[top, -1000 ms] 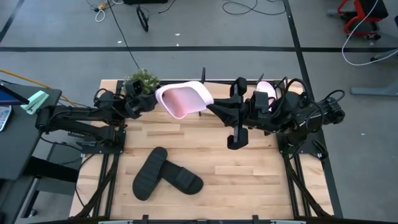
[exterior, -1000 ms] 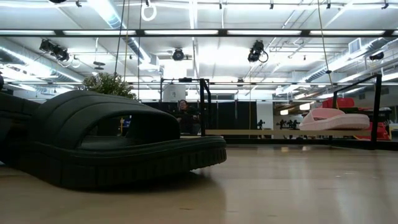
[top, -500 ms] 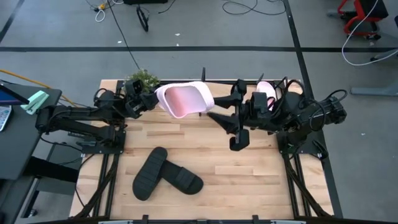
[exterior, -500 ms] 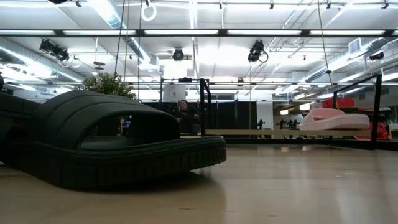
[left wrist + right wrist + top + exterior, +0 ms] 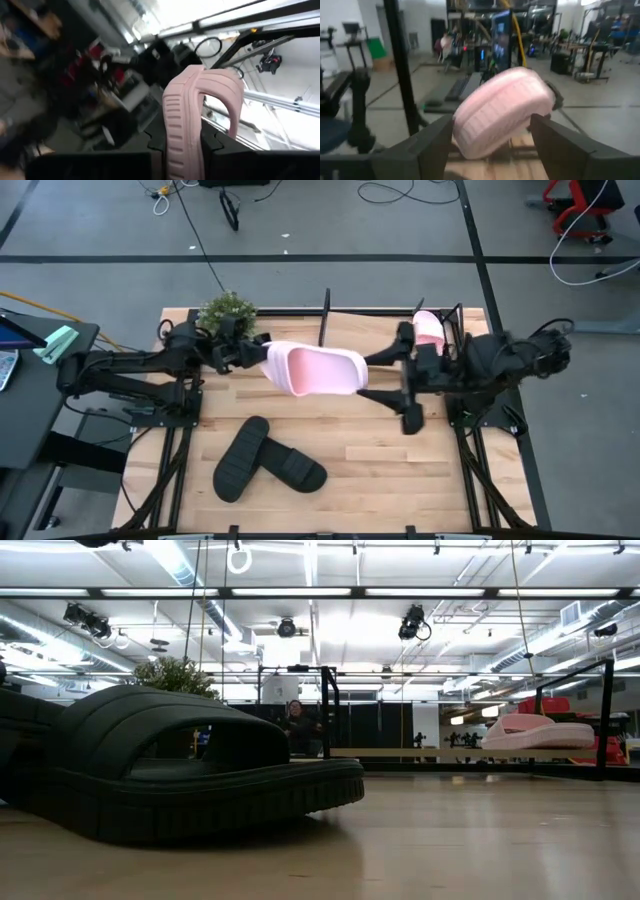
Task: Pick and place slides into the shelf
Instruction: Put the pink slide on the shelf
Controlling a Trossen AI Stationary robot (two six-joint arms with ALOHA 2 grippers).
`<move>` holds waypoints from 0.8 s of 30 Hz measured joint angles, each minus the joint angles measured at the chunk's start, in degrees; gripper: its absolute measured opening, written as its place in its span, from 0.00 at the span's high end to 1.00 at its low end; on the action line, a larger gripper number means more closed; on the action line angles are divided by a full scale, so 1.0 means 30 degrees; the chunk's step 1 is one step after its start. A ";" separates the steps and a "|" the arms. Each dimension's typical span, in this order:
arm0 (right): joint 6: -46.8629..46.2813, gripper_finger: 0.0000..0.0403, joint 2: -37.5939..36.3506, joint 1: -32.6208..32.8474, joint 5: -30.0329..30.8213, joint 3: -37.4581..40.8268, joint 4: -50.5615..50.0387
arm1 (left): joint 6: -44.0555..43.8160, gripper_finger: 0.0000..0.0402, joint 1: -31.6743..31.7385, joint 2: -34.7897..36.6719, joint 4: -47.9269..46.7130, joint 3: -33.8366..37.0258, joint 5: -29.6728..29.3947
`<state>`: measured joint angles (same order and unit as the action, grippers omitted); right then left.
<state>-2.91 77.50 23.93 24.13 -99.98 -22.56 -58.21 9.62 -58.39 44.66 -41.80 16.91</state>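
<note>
Only the left gripper is clenched on the pink slide (image 5: 322, 370), at one end, with the right gripper (image 5: 375, 364) open at the other, in the air before the shelf (image 5: 327, 310), so a knock could twist it loose.

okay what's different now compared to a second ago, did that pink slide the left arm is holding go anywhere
Yes. The pink slide, held by the left gripper alone, has come away from the back edge toward the middle of the table and a bit to the right. The right arm has drawn back rightward. The two black slides, the second pink slide and the shelf stayed put.
</note>
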 joint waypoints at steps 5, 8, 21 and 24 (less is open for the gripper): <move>0.0420 0.36 -0.1249 0.1806 0.1838 -0.0073 -0.3469 | -0.2602 0.88 0.2053 0.0015 -0.1323 0.0007 0.3329; 0.0416 0.39 -0.1505 0.2825 0.3781 -0.0025 -0.5173 | -0.3360 0.88 0.3455 0.0007 -0.2601 0.0007 0.5032; 0.2567 0.43 -0.0790 0.4091 0.6064 -0.0027 -0.9644 | -0.5000 0.88 0.7942 -0.2735 -0.3941 -0.1183 1.0631; 0.3597 0.43 -0.0564 0.4109 0.6054 -0.0029 -1.0492 | -0.5044 0.88 0.7597 -0.4613 -0.3994 -0.2746 1.2537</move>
<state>7.88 75.81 36.26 42.29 -100.07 -54.04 -73.34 32.41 -72.23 32.68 -50.04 54.52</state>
